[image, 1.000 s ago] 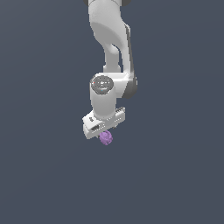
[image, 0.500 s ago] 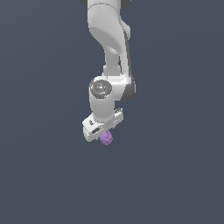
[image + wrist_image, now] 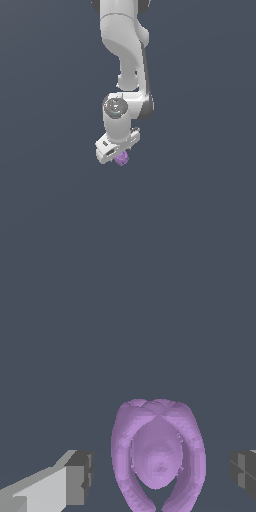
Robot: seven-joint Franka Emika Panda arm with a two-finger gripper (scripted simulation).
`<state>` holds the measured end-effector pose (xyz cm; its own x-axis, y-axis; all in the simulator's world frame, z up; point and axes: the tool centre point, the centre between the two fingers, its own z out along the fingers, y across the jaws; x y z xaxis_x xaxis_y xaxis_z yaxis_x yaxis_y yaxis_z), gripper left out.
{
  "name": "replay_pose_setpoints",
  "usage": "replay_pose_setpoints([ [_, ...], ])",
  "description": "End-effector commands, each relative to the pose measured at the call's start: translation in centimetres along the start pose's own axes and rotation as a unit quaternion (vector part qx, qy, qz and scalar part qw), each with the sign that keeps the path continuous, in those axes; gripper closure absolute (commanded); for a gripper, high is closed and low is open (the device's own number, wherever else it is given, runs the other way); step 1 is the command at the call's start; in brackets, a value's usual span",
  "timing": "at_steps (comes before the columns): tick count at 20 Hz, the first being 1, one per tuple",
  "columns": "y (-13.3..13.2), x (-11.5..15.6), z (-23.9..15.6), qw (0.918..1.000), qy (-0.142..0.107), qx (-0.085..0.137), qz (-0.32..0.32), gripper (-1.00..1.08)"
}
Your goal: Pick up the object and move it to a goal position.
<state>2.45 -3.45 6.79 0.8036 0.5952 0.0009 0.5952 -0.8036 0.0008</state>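
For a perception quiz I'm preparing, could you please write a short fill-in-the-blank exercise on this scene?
1. The small lumpy faceted blob is ____ in colour.
2. In the wrist view, the blob lies ____ the two dark finger pads.
3. The pads stand apart from the blob, so the white end effector is ____.

Missing words: purple; between; open

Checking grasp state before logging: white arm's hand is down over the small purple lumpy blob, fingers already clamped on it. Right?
Not quite. The hand is down over the small purple lumpy blob, but it is not clamped: the wrist view shows the grey finger pads standing clear of the blob on both sides, with bare floor in the gaps. The hand is open around it.
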Motion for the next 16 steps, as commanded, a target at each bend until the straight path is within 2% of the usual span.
replay_pose_setpoints([
  [1, -0.1, -0.1, 1.4, 1.0000, 0.000, 0.000, -0.001, -0.92],
  [8, 0.0, 0.0, 2.8, 1.0000, 0.000, 0.000, -0.001, -0.92],
  [9, 0.0, 0.0, 2.8, 1.0000, 0.000, 0.000, -0.001, 1.08],
  [16, 0.0, 0.0, 2.8, 1.0000, 0.000, 0.000, -0.001, 1.08],
])
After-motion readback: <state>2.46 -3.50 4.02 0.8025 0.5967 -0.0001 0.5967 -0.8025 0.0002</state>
